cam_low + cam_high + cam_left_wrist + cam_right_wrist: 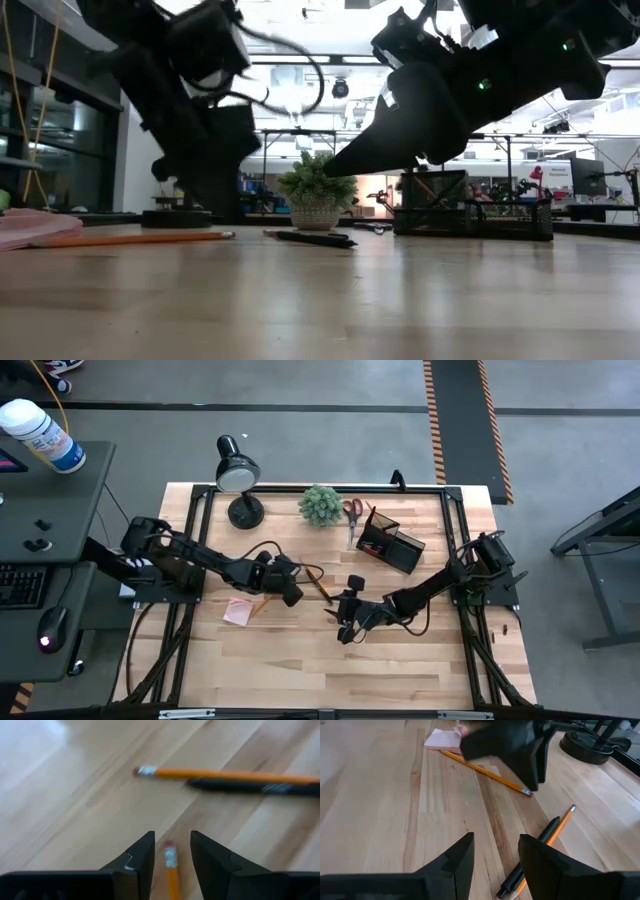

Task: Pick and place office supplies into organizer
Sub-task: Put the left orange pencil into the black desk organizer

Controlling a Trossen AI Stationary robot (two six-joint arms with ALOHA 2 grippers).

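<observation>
High view: organizer (392,543) sits upper right of center, tilted, w/ a few things already sticking up in it, can't tell what. Scissors (352,515) lie just left of it, beside the plant (320,504); not in yet. Pink pad (238,611) at center-left, a pencil (262,601) next to it, a second pencil + pen (322,587) at mid-frame. So judged: most of the job is left, at least four items loose. Left gripper (291,591) is over the first pencil's end; right gripper (346,628) is lower center, over bare wood. Lamp (238,475) upper left of the table (300,670), pale wood planks in a black frame. Grey floor w/ striped tape around; a desk w/ keyboard and bottle at far left.

Low view: pencil (140,238) and pen (312,238) flat on the wood, pad (30,225) at left edge, plant and organizer (470,208) behind at center-right. Both arms hang from the top. Room behind: bright ceiling lights, benches, clutter.

Left wrist view: fingers (145,857) apart, straddling a pencil's eraser end (171,865), not closed on it. Other pencil + pen (260,787) across upper right.

Right wrist view: fingers (460,855) spread, nothing between. Pen + pencil (545,840) at lower right, pad (442,739) at top, lamp base (590,742) upper right.
</observation>
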